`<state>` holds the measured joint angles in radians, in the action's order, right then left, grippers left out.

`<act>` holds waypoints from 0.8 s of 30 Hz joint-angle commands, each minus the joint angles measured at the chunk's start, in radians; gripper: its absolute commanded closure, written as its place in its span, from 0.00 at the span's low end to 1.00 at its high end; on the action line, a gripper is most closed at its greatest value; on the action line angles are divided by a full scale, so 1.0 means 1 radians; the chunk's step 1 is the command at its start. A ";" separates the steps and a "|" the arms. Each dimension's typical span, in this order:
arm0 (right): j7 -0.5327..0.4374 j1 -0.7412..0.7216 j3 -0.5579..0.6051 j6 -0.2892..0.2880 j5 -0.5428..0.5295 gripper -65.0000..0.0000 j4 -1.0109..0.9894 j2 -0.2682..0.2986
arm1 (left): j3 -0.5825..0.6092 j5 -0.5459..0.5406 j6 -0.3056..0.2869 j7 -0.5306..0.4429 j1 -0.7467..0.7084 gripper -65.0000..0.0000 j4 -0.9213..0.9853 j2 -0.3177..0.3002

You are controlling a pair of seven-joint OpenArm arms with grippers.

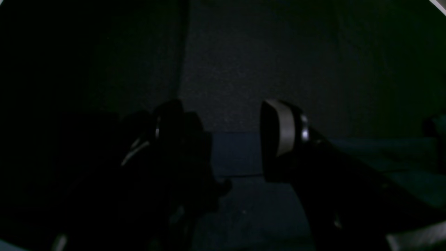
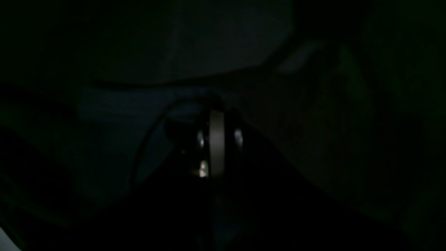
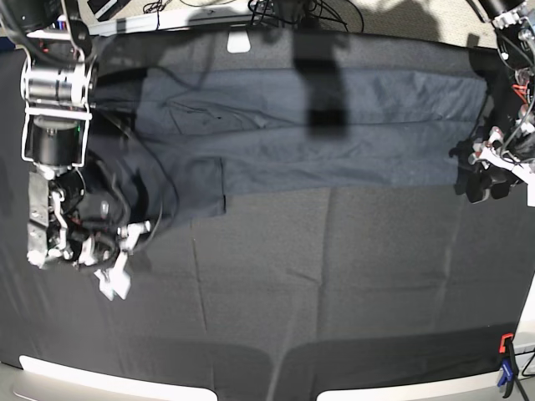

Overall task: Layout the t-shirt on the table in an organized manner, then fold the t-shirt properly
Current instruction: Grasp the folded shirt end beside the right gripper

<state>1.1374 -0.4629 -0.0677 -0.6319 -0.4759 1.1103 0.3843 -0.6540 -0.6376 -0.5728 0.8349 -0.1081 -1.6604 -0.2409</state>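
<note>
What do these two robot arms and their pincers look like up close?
Both arms are mostly black with silver-white brackets and thin loose cables. The right arm has a bulky black-and-white cylindrical joint. Each gripper, left gripper and right gripper, has dark fingers faced with pale grey pads.

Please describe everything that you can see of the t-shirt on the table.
The t-shirt is dark charcoal-grey soft fabric, slightly bluer than the black cloth under it. It lies spread lengthwise across the far part of the table, mostly flat, with light creases and a shadow across its middle. One short sleeve points toward the near side. The right gripper, shut, is near that end; whether it pinches fabric cannot be told. The open left gripper is at the opposite end.
</note>
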 commanded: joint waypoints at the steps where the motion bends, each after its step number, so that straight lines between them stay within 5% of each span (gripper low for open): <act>1: -0.003 0.015 -0.005 -0.009 -0.030 1.00 0.067 0.014 | -0.003 -0.017 -0.003 -0.028 0.011 0.50 -0.019 -0.014; 13: -0.015 0.538 -0.005 -0.008 -0.111 1.00 0.779 0.011 | -0.003 -0.017 -0.003 -0.027 0.011 0.50 -0.019 -0.014; 24: -0.022 0.743 -0.005 -0.007 -0.140 1.00 0.866 0.006 | -0.003 -0.017 -0.003 -0.027 0.011 0.50 -0.019 -0.014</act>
<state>1.1320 0.2863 -0.0673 -0.6361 -0.5953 1.9591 0.3805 -0.6548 -0.6342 -0.5724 0.8349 -0.1078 -1.6604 -0.2409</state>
